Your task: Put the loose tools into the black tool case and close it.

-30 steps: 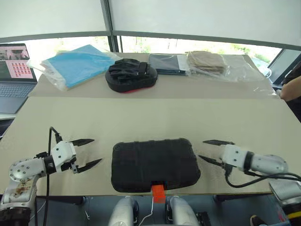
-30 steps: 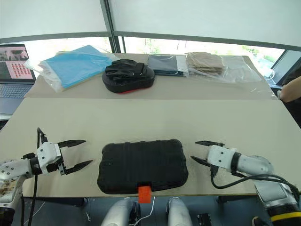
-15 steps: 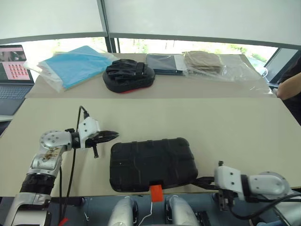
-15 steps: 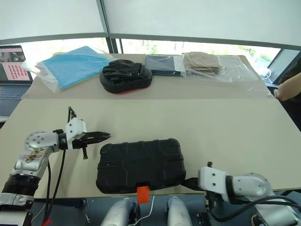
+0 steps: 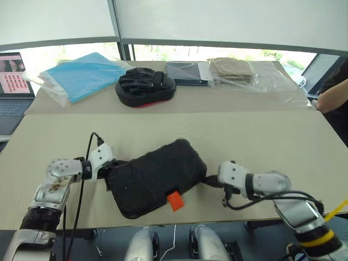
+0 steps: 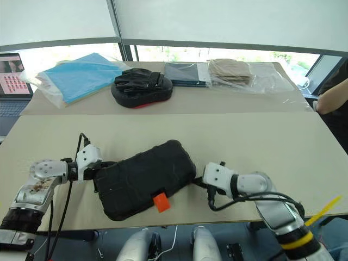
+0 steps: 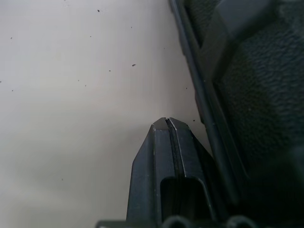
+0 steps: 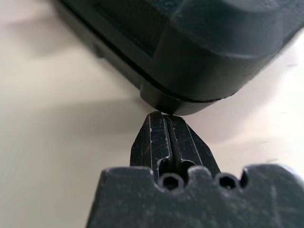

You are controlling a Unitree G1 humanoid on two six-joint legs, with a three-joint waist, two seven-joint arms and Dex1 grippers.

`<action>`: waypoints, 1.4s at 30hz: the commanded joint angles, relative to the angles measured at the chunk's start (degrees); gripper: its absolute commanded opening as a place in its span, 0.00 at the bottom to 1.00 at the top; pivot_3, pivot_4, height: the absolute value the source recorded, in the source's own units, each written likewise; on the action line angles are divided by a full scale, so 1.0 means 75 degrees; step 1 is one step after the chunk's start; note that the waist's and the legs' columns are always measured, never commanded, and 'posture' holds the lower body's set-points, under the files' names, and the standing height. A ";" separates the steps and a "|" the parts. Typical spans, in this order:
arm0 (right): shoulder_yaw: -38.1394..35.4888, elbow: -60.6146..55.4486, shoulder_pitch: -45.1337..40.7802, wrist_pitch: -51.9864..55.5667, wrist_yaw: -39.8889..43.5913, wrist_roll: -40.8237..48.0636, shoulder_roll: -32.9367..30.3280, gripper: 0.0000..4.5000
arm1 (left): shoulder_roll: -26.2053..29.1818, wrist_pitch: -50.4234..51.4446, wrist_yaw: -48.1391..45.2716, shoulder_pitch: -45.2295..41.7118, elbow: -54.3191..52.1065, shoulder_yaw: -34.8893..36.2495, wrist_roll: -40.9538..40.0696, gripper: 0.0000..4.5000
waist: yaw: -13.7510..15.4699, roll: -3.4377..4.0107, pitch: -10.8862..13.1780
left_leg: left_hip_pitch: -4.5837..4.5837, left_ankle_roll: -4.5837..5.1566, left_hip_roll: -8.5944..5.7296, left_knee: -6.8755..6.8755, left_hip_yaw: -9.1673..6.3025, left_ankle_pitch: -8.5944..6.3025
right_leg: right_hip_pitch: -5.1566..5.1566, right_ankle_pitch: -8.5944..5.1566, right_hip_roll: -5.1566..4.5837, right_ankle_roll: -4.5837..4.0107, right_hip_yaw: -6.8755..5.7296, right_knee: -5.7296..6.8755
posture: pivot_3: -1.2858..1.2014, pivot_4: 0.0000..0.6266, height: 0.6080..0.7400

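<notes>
Two hands pinched shut, empty: our left hand and right hand flank flat black plastic case, its long axis skewed between them on tabletop.

No text, label or number can be read on anything in these pictures.

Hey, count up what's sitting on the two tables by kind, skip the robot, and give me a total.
Black tool case, shut: 1
Black padded mitt: 1
Bagged blue fabric: 1
Bagged tan fabric: 1
Dark folded item: 1
Total: 5
</notes>
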 commanded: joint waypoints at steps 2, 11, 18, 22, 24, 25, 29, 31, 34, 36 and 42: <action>-0.0058 0.0576 -0.0850 -0.0598 -0.0365 -0.0193 0.0491 0.00 | 0.0018 0.0458 0.0333 0.0543 -0.0882 0.0261 -0.0292 0.01 | -0.0001 0.0000 0.0000 | 0.0000 -0.0002 0.0000 -0.0003 0.0001 0.0001 | -0.0004 -0.0002 0.0000 -0.0003 0.0000 0.0007 | 0.52 0.24 1.00; -0.0133 0.2746 -0.2149 -0.1478 -0.0724 -0.0637 0.0985 0.00 | -0.0381 0.1577 0.1520 0.1276 -0.2101 0.0958 -0.0902 0.01 | 0.0091 0.0000 0.0001 | 0.0007 -0.0005 -0.0017 -0.0001 0.0002 0.0003 | -0.0004 -0.0007 -0.0015 -0.0002 0.0002 0.0047 | 0.52 0.24 1.00; -0.0885 0.1384 -0.1025 -0.0835 0.0367 0.0352 -0.0121 0.00 | -0.0053 0.1524 0.0950 0.0441 -0.1642 0.1669 -0.1703 0.01 | 0.0230 -0.0001 0.0002 | 0.0002 -0.0006 -0.0021 0.0003 -0.0008 0.0005 | -0.0001 -0.0007 -0.0019 -0.0003 -0.0007 0.0048 | 0.52 0.24 1.00; -0.1210 -0.0238 0.0094 0.0148 0.0917 0.1247 -0.0761 0.00 | 0.0511 0.2264 -0.0054 -0.0088 -0.1780 0.1477 -0.2355 0.01 | 0.0170 0.0002 0.0002 | 0.0013 -0.0006 -0.0021 -0.0002 -0.0006 0.0004 | 0.0003 -0.0012 -0.0021 -0.0004 -0.0003 0.0049 | 0.52 0.24 1.00; -0.1213 -0.0951 0.0513 0.0525 0.1000 0.1512 -0.0950 0.00 | 0.0801 0.2480 -0.0543 -0.0258 -0.1917 0.1125 -0.2408 0.01 | 0.0103 0.0002 0.0002 | 0.0022 -0.0006 -0.0014 -0.0005 -0.0003 0.0003 | 0.0006 -0.0017 -0.0015 -0.0008 -0.0002 0.0050 | 0.52 0.24 1.00; -0.1191 -0.1216 0.0651 0.0711 0.1002 0.1599 -0.1009 0.00 | 0.0865 0.2577 -0.0656 -0.0342 -0.1983 0.0988 -0.2418 0.01 | 0.0086 0.0002 0.0002 | 0.0023 -0.0007 -0.0010 -0.0006 -0.0003 0.0004 | 0.0005 -0.0019 -0.0010 -0.0008 -0.0001 0.0051 | 0.52 0.24 1.00; -0.0774 -0.2127 0.0926 0.1470 0.0932 0.1793 -0.1044 0.00 | 0.0743 0.3059 -0.0865 -0.0765 -0.2494 0.0202 -0.2434 0.01 | 0.0095 0.0000 0.0003 | 0.0023 -0.0015 -0.0008 -0.0002 -0.0005 0.0008 | 0.0004 -0.0035 -0.0008 0.0006 -0.0001 0.0059 | 0.52 0.24 1.00; -0.0546 -0.2428 0.0839 0.1794 0.0846 0.1805 -0.1003 0.00 | 0.0732 0.2786 -0.0955 -0.0907 -0.2534 -0.0328 -0.1951 0.01 | 0.0122 0.0000 0.0003 | 0.0022 -0.0015 -0.0011 0.0002 -0.0006 0.0008 | 0.0005 -0.0036 -0.0010 0.0008 0.0000 0.0058 | 0.52 0.24 1.00; -0.0316 -0.2722 0.0538 0.2333 0.0732 0.1968 -0.0878 0.00 | 0.0452 0.2684 -0.0705 -0.1202 -0.2455 -0.0833 -0.1533 0.01 | 0.0147 0.0000 0.0003 | 0.0023 -0.0015 -0.0016 0.0003 -0.0006 0.0009 | 0.0004 -0.0036 -0.0009 0.0004 0.0002 0.0057 | 0.52 0.24 1.00; -0.0197 -0.2777 0.0411 0.2498 0.0691 0.1982 -0.0810 0.00 | 0.0320 0.2711 -0.0585 -0.1298 -0.2366 -0.0968 -0.1396 0.01 | 0.0176 -0.0002 0.0004 | 0.0019 -0.0014 -0.0017 0.0007 -0.0006 0.0009 | 0.0002 -0.0034 -0.0008 0.0001 0.0003 0.0058 | 0.52 0.24 1.00; 0.0385 -0.2419 0.0021 0.2487 0.0778 0.1759 -0.0699 0.00 | 0.0318 0.2204 -0.0471 -0.1249 -0.1915 -0.1275 -0.0703 0.01 | 0.0193 -0.0002 0.0003 | 0.0022 -0.0012 -0.0018 0.0010 -0.0010 0.0008 | 0.0007 -0.0035 -0.0007 -0.0003 0.0003 0.0058 | 0.52 0.24 1.00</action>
